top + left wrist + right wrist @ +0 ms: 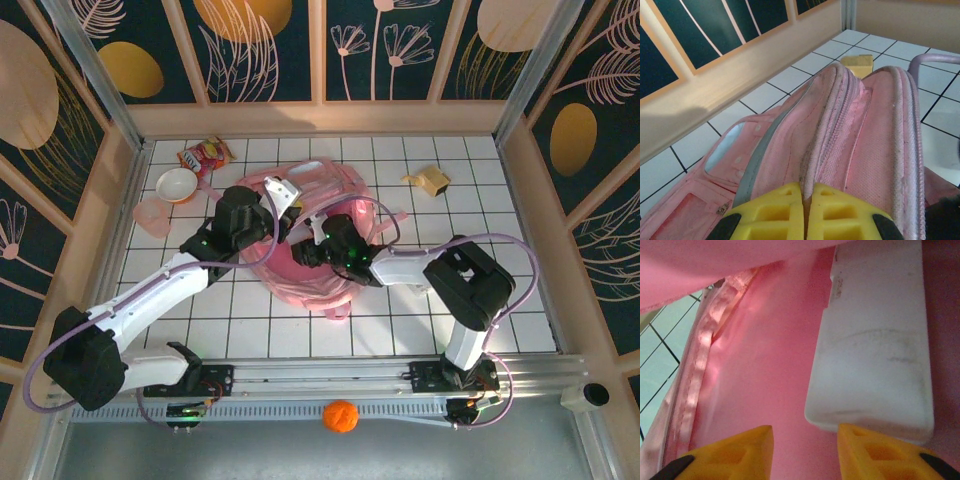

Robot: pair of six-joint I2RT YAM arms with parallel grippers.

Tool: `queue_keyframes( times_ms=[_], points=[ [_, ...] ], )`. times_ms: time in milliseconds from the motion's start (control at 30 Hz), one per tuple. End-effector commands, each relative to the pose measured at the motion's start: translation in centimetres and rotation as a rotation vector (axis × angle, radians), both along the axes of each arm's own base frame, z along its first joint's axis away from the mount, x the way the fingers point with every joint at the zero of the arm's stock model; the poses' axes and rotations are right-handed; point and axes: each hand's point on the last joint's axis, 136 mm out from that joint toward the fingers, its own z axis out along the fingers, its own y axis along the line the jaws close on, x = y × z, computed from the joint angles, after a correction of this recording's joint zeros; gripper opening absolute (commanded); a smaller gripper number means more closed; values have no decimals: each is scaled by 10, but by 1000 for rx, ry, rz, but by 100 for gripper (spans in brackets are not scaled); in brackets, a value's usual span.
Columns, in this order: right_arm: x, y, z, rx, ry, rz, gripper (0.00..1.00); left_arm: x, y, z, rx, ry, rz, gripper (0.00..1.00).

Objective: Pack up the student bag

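Where the left pincer (802, 210) meets the student bag (855, 140), its two yellow fingertips are pressed flat together with no gap. The bag's zipper ridge runs straight down into the seam between them, so it looks to be pinching that edge of pink fabric. The bag stretches away ahead of this pincer, lying in the middle of the white tiled bench (250, 330), with a pale window patch (722, 145) off to the pincer's left. Past the bag's far end, straight ahead of the pincer, a small tan block (857, 64) sits on the tiles.

The right pincer (805, 450) is inside the bag's mouth, with pink lining below and ahead of it and a fold of pink fabric overhead. Its yellow fingertips stand partly apart, and nothing lies between them but bare lining. Just ahead of its right-hand fingertip lies a white rectangular block (875, 350), flat on the lining; whether the fingertip touches the block's near edge I cannot tell. To this pincer's left the bag's stitched rim shows, with bench tiles beyond it.

Seen from above, out past the left pincer on its left, a white bowl (178, 184), a pale pink cup (152, 215) and a snack packet (205, 153) lie on the bench, clear of the bag.
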Motion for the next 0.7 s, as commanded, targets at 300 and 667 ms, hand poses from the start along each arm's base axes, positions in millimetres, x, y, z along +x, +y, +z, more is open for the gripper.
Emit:
queue_keyframes(
  times_ms=[300,667],
  points=[
    [-34,-92,27,-102,97,-110,63,13,13,42,-111,-121,115,0],
    [65,-294,61,-261,121,-611,81,13,14,41,-101,-120,119,0]
  ],
)
